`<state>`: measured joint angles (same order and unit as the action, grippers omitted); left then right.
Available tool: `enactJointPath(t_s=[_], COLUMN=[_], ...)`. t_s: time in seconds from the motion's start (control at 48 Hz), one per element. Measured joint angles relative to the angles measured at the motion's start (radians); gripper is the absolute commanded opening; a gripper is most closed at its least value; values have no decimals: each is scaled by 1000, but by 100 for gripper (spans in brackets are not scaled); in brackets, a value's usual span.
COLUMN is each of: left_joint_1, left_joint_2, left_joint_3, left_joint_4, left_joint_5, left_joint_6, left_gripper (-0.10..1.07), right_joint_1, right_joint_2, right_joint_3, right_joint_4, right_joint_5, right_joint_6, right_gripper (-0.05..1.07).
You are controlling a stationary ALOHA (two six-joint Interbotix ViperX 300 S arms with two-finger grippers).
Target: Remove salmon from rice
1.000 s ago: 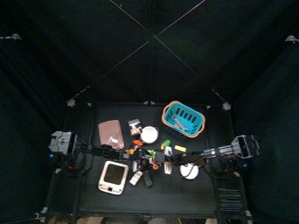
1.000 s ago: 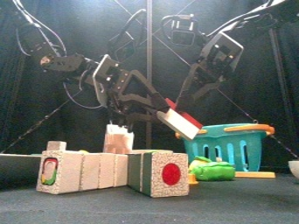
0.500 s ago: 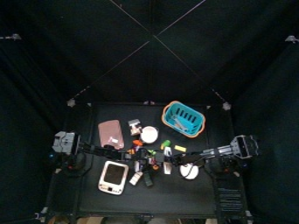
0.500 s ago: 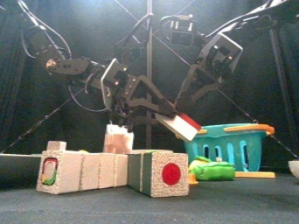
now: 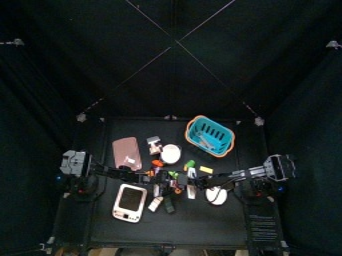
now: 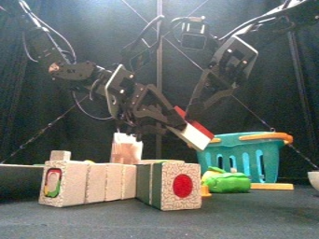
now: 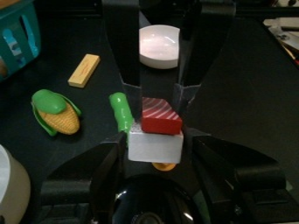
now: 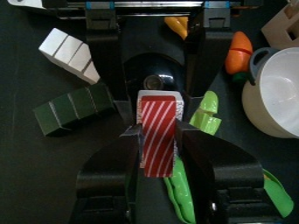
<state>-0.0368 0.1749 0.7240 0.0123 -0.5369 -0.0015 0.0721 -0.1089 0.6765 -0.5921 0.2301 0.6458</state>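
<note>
- Top view: the small black table (image 5: 100,235) is crowded; a teal plastic basket (image 5: 209,131) stands toward its far right, a brown oblong slab (image 5: 127,152) toward the left, a white tray (image 5: 128,201) near the front. The two arms meet over the clutter in the middle, too small to read there.
- Front view: the right gripper (image 6: 195,129) hangs above the table holding a red-and-white striped salmon slice (image 6: 195,132), tilted, well clear of the blocks below. The left gripper (image 6: 131,117) hangs just beside it. In front stand a white block row with a red, yellow and green ring on its end (image 6: 82,179) and a dark green block with a red disc (image 6: 173,184).
- Left wrist view: the left gripper's jaws stand wide apart, with a white rice block (image 7: 156,146) between them at their tips; the salmon slice sits just above it, gripped by the other arm's jaws. A green pea pod (image 7: 121,112), a corn cob (image 7: 56,114) and a white bowl (image 7: 162,45) lie beyond.
- Right wrist view: the right gripper's jaws are closed on the striped salmon slice (image 8: 156,129); a white bowl (image 8: 275,92) lies nearby.
</note>
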Motion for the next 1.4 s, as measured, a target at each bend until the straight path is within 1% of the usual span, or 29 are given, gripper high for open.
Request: enactJointPath(t_s=[0.167,0.417,0.625,0.708,0.917,1.0,1.396], left_joint_1=[0,0,0,0,2,3,9], left_joint_2=[0,0,12,15,15,14,14], left_joint_3=[-6,-20,-20,-23,-25,-23,-25], left_joint_4=[3,3,3,5,3,5,3], left_joint_5=[28,29,29,31,29,31,28], left_joint_6=[0,0,2,2,3,3,3], left_gripper=[88,88,85,80,57,52,51], right_joint_1=[0,0,0,0,0,-2,-2], right_joint_2=[-2,0,0,0,0,0,0], right_joint_3=[-2,0,-2,-2,-2,-2,0], right_joint_4=[0,0,0,0,0,0,0], right_joint_5=[0,0,-2,0,0,-2,0], right_joint_6=[-2,-2,-2,-2,-2,-2,0], right_gripper=[56,56,56,56,56,56,56])
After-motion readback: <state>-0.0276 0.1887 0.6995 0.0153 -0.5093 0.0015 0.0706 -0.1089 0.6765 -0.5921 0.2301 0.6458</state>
